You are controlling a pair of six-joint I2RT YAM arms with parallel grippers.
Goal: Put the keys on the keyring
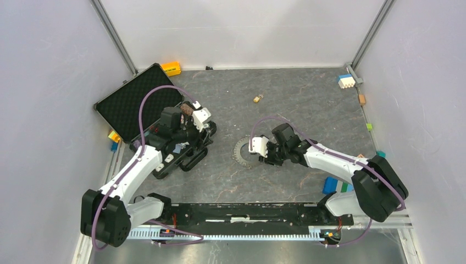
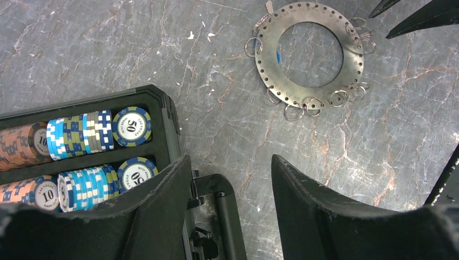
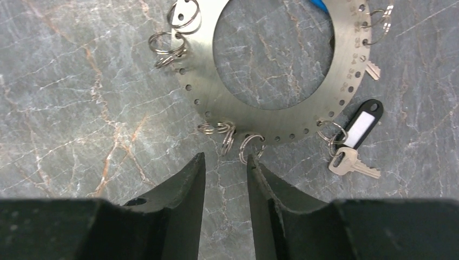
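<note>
The keyring is a flat steel ring plate (image 1: 240,152) drilled with holes and hung with several small split rings, lying on the table; it also shows in the left wrist view (image 2: 308,96) and the right wrist view (image 3: 243,116). A silver key (image 3: 353,162) on a black tag (image 3: 364,120) hangs from its rim. A smaller silver key (image 3: 372,71) and a blue piece (image 3: 319,5) lie at its far side. My right gripper (image 3: 225,157) (image 1: 264,158) is open, empty, just short of the plate's edge. My left gripper (image 2: 230,160) (image 1: 207,131) is open, empty, over the chip case's corner.
An open black case (image 2: 165,116) holds rows of poker chips (image 2: 131,126); its foam lid (image 1: 137,102) lies back left. Toy blocks sit at the edges: orange (image 1: 171,67), white and blue (image 1: 345,81), blue (image 1: 331,185). A small brass object (image 1: 257,99) lies mid-back.
</note>
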